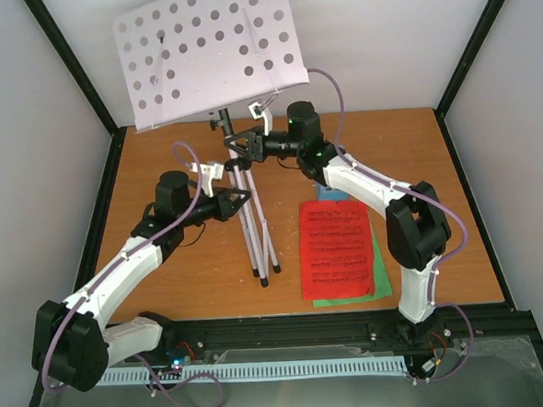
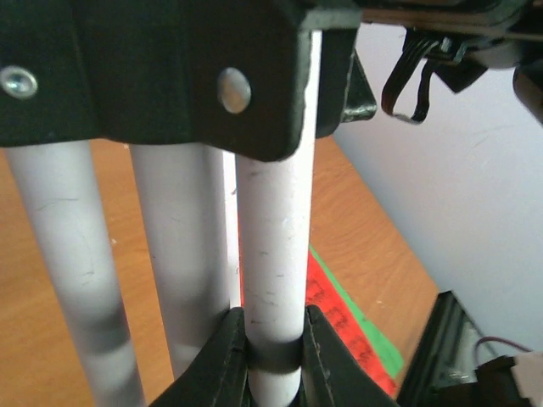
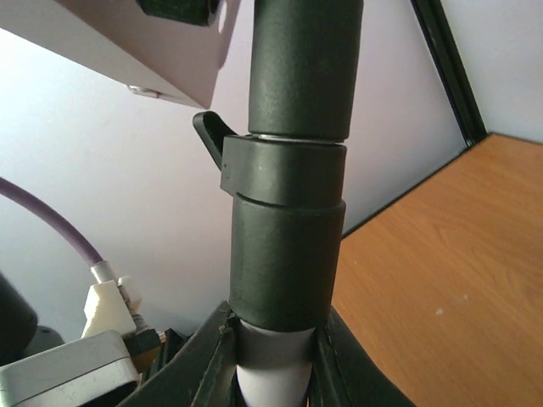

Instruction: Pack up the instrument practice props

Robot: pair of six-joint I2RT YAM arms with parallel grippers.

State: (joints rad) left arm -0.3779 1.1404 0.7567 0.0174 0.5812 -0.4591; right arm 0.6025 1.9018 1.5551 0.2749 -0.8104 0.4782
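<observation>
Blue metronome (image 1: 326, 194), probably, mostly hidden behind the right arm (image 1: 367, 184)

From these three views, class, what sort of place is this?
Probably a robot test cell: white wall panels in black frame posts box in a wooden tabletop, with a left arm and right arm bolted to a rail, gripping a music stand.

A brown wooden table (image 1: 463, 173) sits enclosed by plain white walls (image 1: 381, 40), with black frame posts (image 1: 70, 61) at the corners

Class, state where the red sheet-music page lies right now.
In the top view, the red sheet-music page lies flat on a green page, right of the silver music stand's folded legs.
</observation>
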